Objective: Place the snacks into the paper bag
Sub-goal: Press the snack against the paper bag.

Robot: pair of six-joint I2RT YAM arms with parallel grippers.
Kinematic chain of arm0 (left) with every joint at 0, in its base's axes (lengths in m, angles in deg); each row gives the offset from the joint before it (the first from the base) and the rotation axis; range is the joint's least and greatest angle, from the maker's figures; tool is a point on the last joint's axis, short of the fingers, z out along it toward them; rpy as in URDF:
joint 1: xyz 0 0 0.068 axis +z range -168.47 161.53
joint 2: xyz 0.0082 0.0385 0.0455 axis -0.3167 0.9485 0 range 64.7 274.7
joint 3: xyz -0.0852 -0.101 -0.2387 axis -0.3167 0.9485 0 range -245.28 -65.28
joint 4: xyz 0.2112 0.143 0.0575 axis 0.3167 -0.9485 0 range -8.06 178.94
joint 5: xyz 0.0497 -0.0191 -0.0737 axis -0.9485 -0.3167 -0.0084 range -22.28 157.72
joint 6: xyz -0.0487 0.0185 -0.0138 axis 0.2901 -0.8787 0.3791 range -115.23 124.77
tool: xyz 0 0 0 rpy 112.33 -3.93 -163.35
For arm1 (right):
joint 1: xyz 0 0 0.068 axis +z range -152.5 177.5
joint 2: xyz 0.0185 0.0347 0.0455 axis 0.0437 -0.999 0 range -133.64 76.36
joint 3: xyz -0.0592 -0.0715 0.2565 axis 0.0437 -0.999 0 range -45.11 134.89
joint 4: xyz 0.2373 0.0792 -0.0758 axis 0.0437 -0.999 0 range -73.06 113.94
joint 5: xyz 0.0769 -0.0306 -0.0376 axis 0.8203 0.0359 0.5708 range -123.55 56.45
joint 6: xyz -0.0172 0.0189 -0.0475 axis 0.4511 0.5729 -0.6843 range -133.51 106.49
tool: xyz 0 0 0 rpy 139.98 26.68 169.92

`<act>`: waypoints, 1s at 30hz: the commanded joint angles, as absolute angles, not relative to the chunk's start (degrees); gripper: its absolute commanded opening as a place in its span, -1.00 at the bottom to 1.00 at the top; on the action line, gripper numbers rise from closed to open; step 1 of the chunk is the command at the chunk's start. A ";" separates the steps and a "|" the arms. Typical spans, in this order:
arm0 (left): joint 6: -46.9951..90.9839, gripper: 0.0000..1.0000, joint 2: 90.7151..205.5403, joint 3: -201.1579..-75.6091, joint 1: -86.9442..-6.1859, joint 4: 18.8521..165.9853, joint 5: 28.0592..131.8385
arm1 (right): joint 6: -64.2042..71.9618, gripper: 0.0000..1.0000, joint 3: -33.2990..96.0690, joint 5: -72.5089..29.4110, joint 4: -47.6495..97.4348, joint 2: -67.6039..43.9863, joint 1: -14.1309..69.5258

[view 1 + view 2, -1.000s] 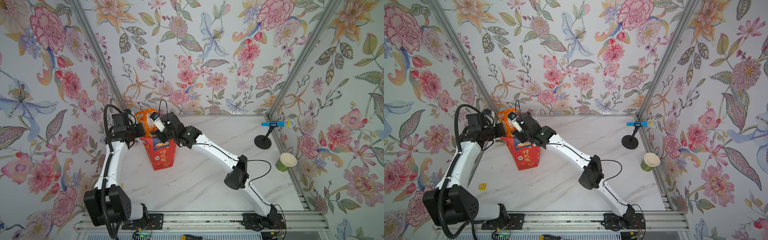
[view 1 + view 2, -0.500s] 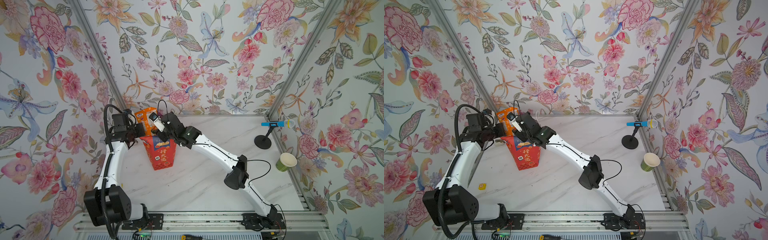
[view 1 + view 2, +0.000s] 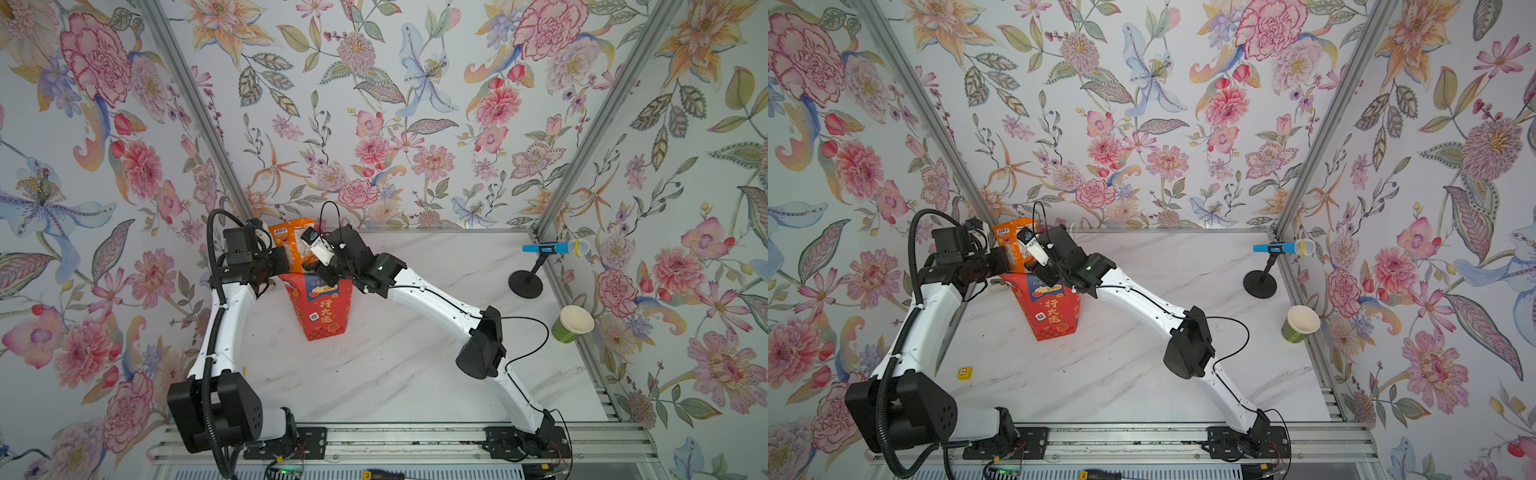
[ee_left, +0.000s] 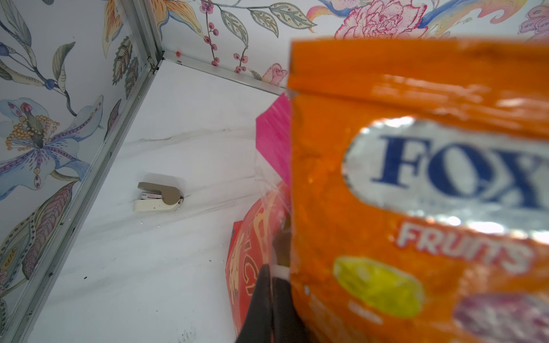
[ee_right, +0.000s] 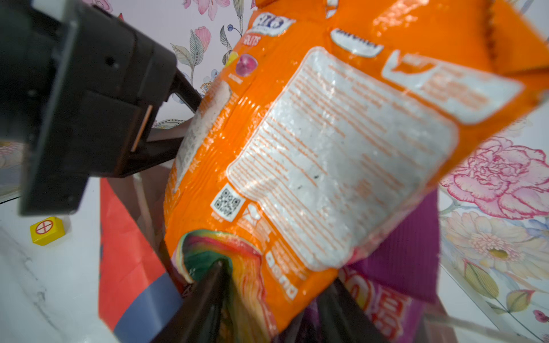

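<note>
Poking from the paper bag [image 3: 326, 311] left of centre, the orange packet [image 3: 289, 243], seemingly the last snack, sits grasped in the right claw [image 3: 309, 268] while the left claw [image 3: 286, 262] pinches the bag's rim.

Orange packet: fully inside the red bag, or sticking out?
Sticking out. In a top view most of the orange packet stands above the red bag; only its lower end is inside.
</note>
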State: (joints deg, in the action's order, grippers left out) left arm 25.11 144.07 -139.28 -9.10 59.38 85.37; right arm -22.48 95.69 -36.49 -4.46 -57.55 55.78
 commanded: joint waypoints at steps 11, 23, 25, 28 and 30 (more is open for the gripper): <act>23.49 -0.97 140.37 -139.06 -8.70 62.90 87.58 | -17.68 0.17 100.76 -37.25 -1.75 -52.22 54.64; 23.73 -0.96 140.47 -138.67 -8.66 63.47 88.01 | -16.52 -0.31 104.31 -32.76 4.20 -60.68 54.96; 23.75 -0.96 140.31 -138.71 -8.67 63.66 87.96 | -16.14 -0.35 104.42 -32.97 4.84 -62.45 54.86; 23.82 -0.96 140.11 -138.70 -8.72 63.81 88.03 | -15.80 -0.41 105.04 -33.37 4.94 -65.18 54.78; 23.78 -0.96 139.98 -138.72 -8.66 63.89 88.18 | -15.45 -0.45 105.53 -33.35 4.08 -66.78 54.81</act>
State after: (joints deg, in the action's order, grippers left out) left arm 25.11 143.02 -138.58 -9.08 59.75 85.85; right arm -16.62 104.10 -33.73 5.75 -64.59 54.90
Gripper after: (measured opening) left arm 0.047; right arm 0.283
